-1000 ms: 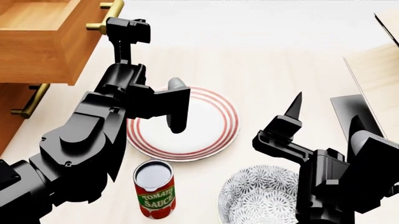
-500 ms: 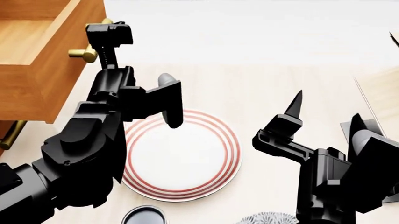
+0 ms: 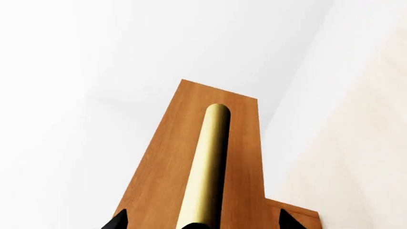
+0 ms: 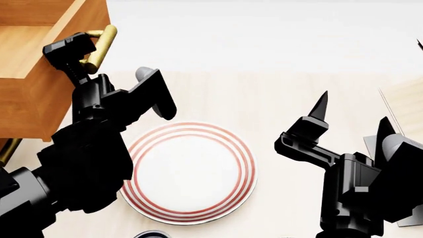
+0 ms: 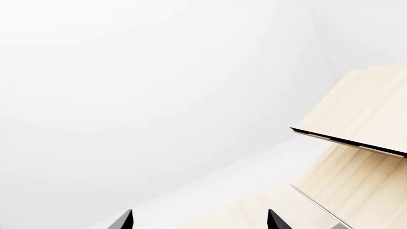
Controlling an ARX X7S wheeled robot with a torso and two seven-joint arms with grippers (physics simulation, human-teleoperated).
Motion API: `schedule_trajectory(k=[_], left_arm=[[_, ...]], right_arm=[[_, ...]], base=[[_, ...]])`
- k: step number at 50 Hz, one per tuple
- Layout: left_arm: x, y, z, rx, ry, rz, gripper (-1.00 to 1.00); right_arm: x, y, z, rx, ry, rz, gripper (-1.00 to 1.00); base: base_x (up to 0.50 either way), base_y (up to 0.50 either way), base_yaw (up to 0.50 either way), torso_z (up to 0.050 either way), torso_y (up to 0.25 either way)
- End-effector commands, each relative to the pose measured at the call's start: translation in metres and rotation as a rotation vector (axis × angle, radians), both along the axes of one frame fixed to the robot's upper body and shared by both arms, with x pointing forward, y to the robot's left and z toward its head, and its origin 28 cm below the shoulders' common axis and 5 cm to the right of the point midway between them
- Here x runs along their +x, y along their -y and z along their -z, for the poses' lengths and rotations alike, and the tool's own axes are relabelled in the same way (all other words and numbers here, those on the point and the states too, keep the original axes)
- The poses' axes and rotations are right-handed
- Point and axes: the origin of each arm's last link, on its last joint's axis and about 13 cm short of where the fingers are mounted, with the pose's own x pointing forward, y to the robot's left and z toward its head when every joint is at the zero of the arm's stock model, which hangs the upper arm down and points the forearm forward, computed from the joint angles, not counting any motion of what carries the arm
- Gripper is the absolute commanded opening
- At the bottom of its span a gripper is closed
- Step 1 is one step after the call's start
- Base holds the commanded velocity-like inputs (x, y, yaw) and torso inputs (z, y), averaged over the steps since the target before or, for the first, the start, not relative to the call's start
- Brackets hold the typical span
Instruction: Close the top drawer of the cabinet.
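The top drawer (image 4: 33, 64) stands pulled out at the head view's upper left, an orange-brown box with a brass bar handle (image 4: 99, 47). My left gripper (image 4: 102, 62) is open, its fingers on either side of that handle. In the left wrist view the drawer front (image 3: 241, 157) and the handle (image 3: 210, 162) run up between the two wide-apart fingertips of the left gripper (image 3: 201, 223). A step of the cabinet (image 3: 299, 215) shows beside the drawer front. My right gripper (image 4: 353, 111) is open and empty over the table at the right, and it also shows in the right wrist view (image 5: 200, 220).
A white plate with red rings (image 4: 188, 171) lies on the pale table between the arms. The lower drawer's brass handle (image 4: 7, 148) peeks out under the top drawer. A can's top (image 4: 148, 234) shows at the bottom edge. A pale plywood rack (image 5: 362, 143) stands at the right.
My left gripper has moved up and left, so the handle now lies between its fingers. The view has shifted, and the can and bowl have slid to or past the bottom edge.
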Motion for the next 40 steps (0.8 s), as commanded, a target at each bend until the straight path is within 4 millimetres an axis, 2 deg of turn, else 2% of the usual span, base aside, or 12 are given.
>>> schedule_trajectory(k=[1, 8, 16, 22, 33, 40], left_arm=[[-0.010, -0.004, 0.001, 0.018, 0.019, -0.197, 1.00], [-0.015, -0.010, 0.004, 0.029, 0.022, -0.316, 1.00], [-0.014, -0.016, 0.005, 0.042, 0.005, -0.343, 1.00], [-0.012, -0.020, 0.000, 0.054, 0.006, -0.351, 1.00], [-0.005, -0.029, -0.022, 0.088, 0.017, -0.357, 1.00], [-0.003, -0.040, -0.022, 0.104, -0.017, -0.385, 1.00]], right_arm=[[0.001, 0.002, 0.000, 0.002, 0.006, 0.006, 1.00], [0.001, 0.002, -0.002, 0.002, 0.012, 0.007, 1.00], [0.001, 0.001, -0.003, 0.003, 0.018, 0.007, 1.00], [-0.001, 0.001, -0.003, 0.004, 0.018, 0.010, 1.00], [-0.006, 0.002, -0.001, 0.006, 0.017, 0.009, 1.00], [-0.009, 0.004, -0.003, -0.001, 0.019, 0.007, 1.00]], base=[[0.00, 0.00, 0.00, 0.000, 0.000], [0.00, 0.00, 0.00, 0.000, 0.000], [0.00, 0.00, 0.00, 0.000, 0.000], [0.00, 0.00, 0.00, 0.000, 0.000], [0.00, 0.00, 0.00, 0.000, 0.001], [0.00, 0.00, 0.00, 0.000, 0.000]])
